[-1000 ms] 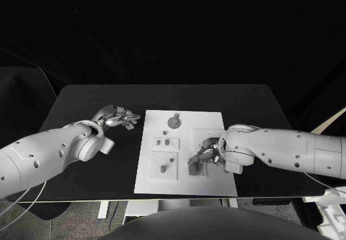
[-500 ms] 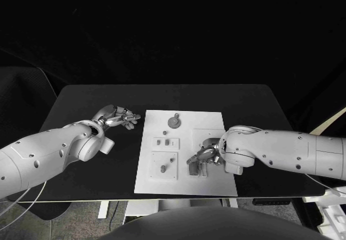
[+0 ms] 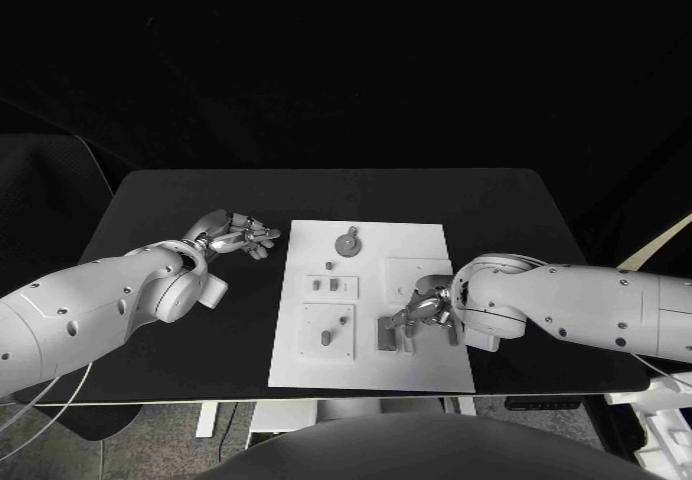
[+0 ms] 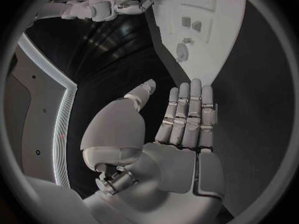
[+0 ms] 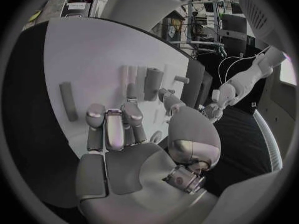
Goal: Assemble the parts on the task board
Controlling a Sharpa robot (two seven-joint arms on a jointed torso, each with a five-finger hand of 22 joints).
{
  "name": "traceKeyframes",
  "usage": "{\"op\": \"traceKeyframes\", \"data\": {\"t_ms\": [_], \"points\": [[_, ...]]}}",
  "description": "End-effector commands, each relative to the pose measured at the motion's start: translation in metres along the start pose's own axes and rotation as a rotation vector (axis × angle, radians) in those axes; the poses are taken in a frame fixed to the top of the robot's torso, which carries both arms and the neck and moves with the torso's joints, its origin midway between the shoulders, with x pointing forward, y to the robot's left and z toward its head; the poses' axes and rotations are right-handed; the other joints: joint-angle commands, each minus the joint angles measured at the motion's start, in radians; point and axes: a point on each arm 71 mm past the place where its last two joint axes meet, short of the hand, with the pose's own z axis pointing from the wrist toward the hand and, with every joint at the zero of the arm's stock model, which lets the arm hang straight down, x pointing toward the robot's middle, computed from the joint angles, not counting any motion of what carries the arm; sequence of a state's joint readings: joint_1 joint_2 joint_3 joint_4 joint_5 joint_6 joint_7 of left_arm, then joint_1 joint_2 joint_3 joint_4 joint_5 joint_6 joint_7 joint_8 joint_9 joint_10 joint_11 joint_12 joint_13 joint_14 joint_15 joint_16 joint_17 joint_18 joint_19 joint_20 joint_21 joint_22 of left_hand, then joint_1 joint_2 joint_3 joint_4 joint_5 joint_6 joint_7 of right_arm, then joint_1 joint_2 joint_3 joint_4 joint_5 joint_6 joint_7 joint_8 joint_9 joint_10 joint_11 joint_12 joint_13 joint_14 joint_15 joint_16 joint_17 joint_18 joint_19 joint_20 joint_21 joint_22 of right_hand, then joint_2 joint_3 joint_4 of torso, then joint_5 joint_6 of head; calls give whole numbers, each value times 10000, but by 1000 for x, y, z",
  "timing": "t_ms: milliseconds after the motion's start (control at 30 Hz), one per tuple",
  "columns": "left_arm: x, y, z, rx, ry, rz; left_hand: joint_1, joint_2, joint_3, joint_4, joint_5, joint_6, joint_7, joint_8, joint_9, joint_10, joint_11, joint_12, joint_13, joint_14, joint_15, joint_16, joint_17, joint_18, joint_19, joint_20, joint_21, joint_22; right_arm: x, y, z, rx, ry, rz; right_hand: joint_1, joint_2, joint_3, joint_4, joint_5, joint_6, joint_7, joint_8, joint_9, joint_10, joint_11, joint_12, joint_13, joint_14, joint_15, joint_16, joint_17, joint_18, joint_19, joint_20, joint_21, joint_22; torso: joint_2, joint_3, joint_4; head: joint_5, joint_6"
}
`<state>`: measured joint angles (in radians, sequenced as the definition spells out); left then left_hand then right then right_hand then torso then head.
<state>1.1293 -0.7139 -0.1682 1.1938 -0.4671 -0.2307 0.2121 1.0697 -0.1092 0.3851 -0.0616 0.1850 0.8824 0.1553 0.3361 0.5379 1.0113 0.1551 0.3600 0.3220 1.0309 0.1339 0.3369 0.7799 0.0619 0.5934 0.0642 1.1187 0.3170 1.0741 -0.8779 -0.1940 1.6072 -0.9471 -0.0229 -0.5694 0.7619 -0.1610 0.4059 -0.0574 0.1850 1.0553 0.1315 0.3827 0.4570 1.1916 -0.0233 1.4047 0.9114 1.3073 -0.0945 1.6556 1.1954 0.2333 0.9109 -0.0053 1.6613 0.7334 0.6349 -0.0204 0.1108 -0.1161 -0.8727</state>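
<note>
Right hand (image 3: 427,318): silver, metallic, over the near right part of the task board (image 3: 372,305). In the right wrist view the fingers (image 5: 112,127) lie together, extended and slightly curled over the white surface, the thumb set apart; nothing is seen between them. Whether a fingertip touches a part cannot be told.

Left hand (image 3: 235,235): over the bare black table (image 3: 202,200), just beside the board's far left corner. The left wrist view shows its fingers (image 4: 189,112) straight and side by side, the thumb apart, the palm holding nothing.

Task board: a flat, matt white rectangular plate, long axis running away from the robot, in the middle of the table. It carries raised rectangular panels.

Parts: a round disc with a small tab (image 3: 349,240) lies near the far edge. A small stud (image 3: 330,266) sits below it. Two short upright blocks (image 3: 335,286) stand in a small panel. An elongated peg (image 3: 326,338) rests in the near left panel. A slim rectangular bar (image 3: 385,334) lies just beside the right hand's fingertips.
</note>
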Motion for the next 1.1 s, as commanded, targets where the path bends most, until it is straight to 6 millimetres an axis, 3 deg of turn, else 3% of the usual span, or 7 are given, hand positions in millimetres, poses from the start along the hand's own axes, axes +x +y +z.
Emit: {"op": "traceKeyframes", "data": {"t_ms": [33,400,700,1100], "points": [[1,-2,1,68,-5,-51,-118,-4,-72,-12,22,12,16,-18,3,-18,-33,-45,12,-52,-6,-34,-17,92,-50,-3,-52,8,1,4,-2,-448,-10,-556,168,36,9,-159,-24,113,41,85,43,-39,-75,52,17,101,-42,266,47,285,-36,-57,1181,16,-1,2,-1,-23,1],[0,-2,0,61,10,-54,-118,-4,-72,-12,22,12,16,-18,3,-18,-33,-45,12,-52,-6,-34,-17,92,-50,-3,-52,8,7,6,-8,-876,530,-1410,1144,43,163,-763,-25,509,-54,365,264,158,-134,124,36,176,-89,276,21,285,69,-129,1239,77,7,2,3,-32,1],[1,-2,1,67,30,-57,-118,-4,-72,-12,22,12,16,-18,3,-18,-33,-45,12,-52,-6,-34,-17,92,-50,-3,-52,8,12,15,-7,-1073,695,-1841,1643,46,161,-812,-28,677,-96,489,365,238,-152,150,43,264,-102,308,86,285,101,-142,1261,110,7,-3,10,-45,1],[1,-2,0,59,30,-57,-118,-4,-72,-12,22,12,16,-18,3,-18,-33,-45,12,-52,-6,-34,-17,92,-50,-3,-52,8,12,18,-5,-1059,578,-1954,1684,43,155,-811,-29,693,-100,501,375,245,-154,152,44,262,-103,307,80,285,104,-143,1262,114,3,-13,9,-33,1]]}}
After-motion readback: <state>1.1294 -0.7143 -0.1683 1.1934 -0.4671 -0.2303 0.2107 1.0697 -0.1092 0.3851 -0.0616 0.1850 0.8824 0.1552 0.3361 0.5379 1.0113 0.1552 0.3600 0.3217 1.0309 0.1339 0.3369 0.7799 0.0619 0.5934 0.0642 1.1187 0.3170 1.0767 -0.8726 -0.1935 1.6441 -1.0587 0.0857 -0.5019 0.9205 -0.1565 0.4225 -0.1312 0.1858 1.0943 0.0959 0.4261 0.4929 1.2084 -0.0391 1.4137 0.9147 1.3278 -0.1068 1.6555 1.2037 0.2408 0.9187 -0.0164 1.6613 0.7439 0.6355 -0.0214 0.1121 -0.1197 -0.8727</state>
